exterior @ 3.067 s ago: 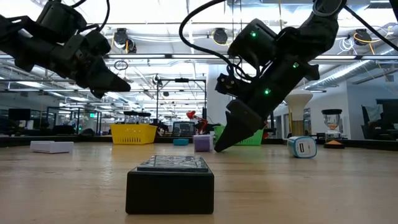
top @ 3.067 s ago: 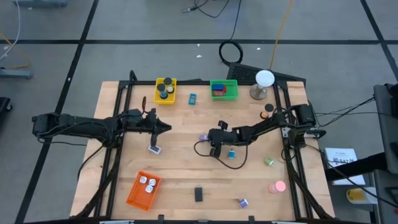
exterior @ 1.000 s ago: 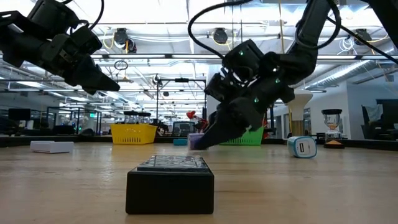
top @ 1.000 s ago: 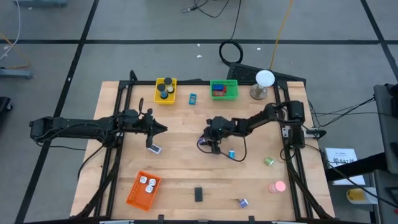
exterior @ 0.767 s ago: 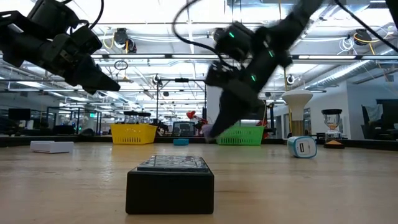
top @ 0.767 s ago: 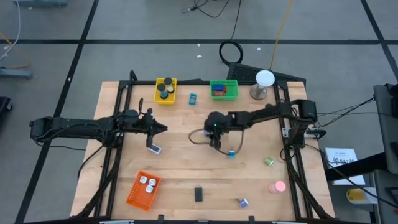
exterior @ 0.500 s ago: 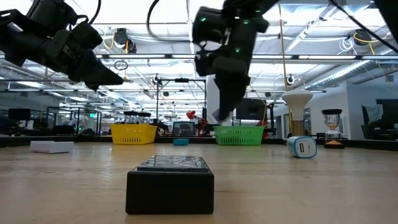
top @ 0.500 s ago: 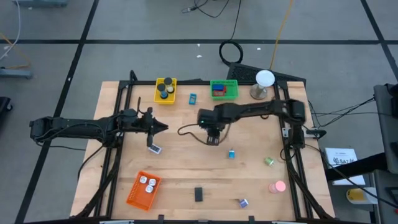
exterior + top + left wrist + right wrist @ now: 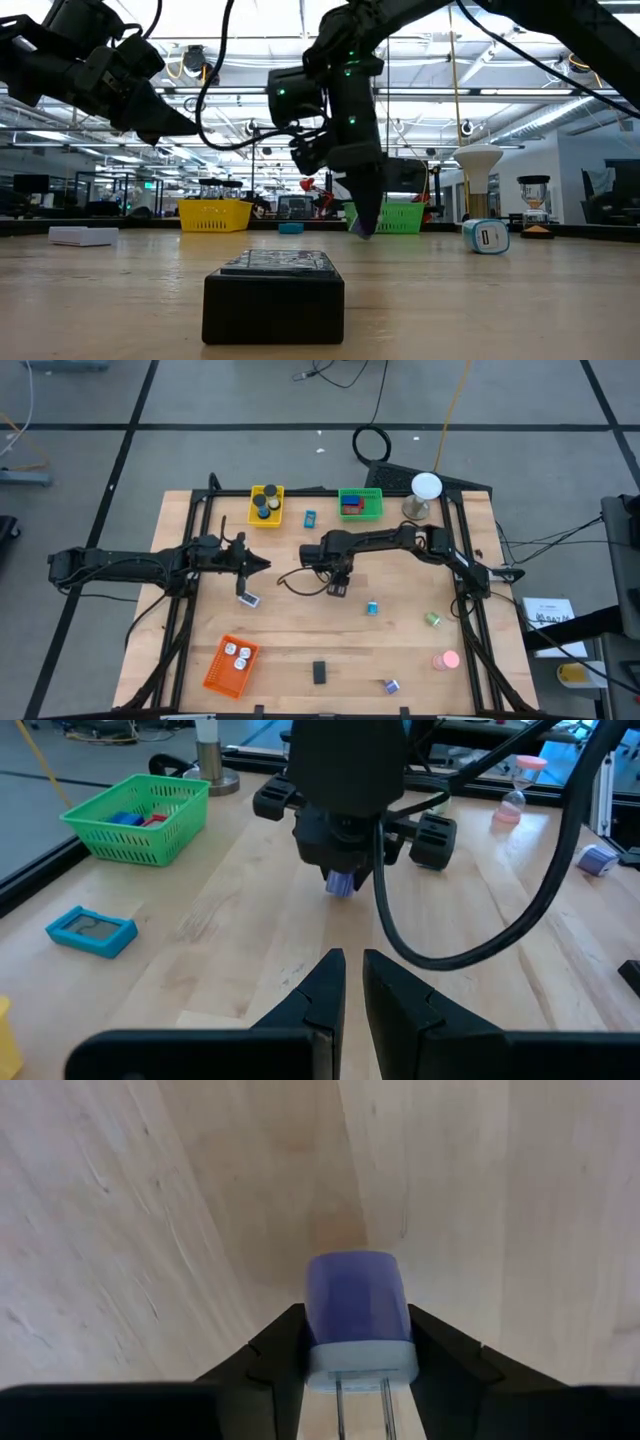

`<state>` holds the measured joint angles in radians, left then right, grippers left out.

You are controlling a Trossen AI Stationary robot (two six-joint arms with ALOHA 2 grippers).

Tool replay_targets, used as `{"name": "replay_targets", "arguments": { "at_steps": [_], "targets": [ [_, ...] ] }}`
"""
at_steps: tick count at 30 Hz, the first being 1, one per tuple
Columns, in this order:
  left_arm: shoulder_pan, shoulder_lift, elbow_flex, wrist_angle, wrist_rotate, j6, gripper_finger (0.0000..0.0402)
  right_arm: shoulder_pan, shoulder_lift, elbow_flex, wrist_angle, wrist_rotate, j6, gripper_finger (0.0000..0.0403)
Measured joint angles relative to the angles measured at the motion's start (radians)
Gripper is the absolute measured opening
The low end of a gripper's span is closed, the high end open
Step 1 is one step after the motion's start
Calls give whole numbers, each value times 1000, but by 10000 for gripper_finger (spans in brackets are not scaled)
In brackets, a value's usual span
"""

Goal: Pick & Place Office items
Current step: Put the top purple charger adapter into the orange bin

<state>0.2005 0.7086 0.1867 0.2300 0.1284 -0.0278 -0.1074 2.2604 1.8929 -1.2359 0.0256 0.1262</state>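
My right gripper [image 9: 357, 1342] hangs over the middle of the table, pointing down, shut on a small purple charger plug. The plug also shows below the fingers in the low view [image 9: 362, 229] and in the left wrist view [image 9: 341, 883]. My left gripper [image 9: 350, 965] waits shut above the table's left half [image 9: 262, 565], touching nothing. Other office items lie loose on the wood: a cyan charger plug, a black block [image 9: 320, 672], a white piece [image 9: 249, 600]. My right gripper pinches the purple plug by its two sides [image 9: 312, 1348] between its two fingers, near the plug's pale end with the metal prongs. The fingers come from above, pointing down. The plug's purple end sticks out below the fingertips and hangs clear of the table.
A yellow basket [image 9: 266, 505] and a green basket [image 9: 360, 504] stand at the far edge, an orange basket [image 9: 231, 665] at the near left. A white ball on a stand [image 9: 426, 488] is at the far right. A green charger plug and a pink piece [image 9: 446, 659] lie right.
My right gripper has risen from the table with the purple plug and gone slightly toward the table's far side. It has tipped from a slant to pointing straight down. The plug, which lay on the wood, now hangs clear of it.
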Motion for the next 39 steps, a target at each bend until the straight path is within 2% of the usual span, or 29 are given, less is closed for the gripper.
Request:
{"name": "replay_targets", "arguments": {
  "at_steps": [9,16,25,31,34,39],
  "targets": [
    [0,0,0,0,-1,-1,42,-3,0,-5,13,-1,0,140],
    [0,0,0,-1,-1,-3,42,-2,0,-5,44,2,0,171],
    [0,0,0,-1,-1,-3,42,-2,-1,-6,71,56,-20,204],
    [0,0,0,-1,-2,-12,42,4,-84,-14,80,57,-25,207],
    [0,0,0,-1,-5,-19,42,25,-171,-85,148,85,-42,199],
    [-16,32,0,21,-28,-19,42,50,-353,-355,405,105,-43,170]
  ]
}}
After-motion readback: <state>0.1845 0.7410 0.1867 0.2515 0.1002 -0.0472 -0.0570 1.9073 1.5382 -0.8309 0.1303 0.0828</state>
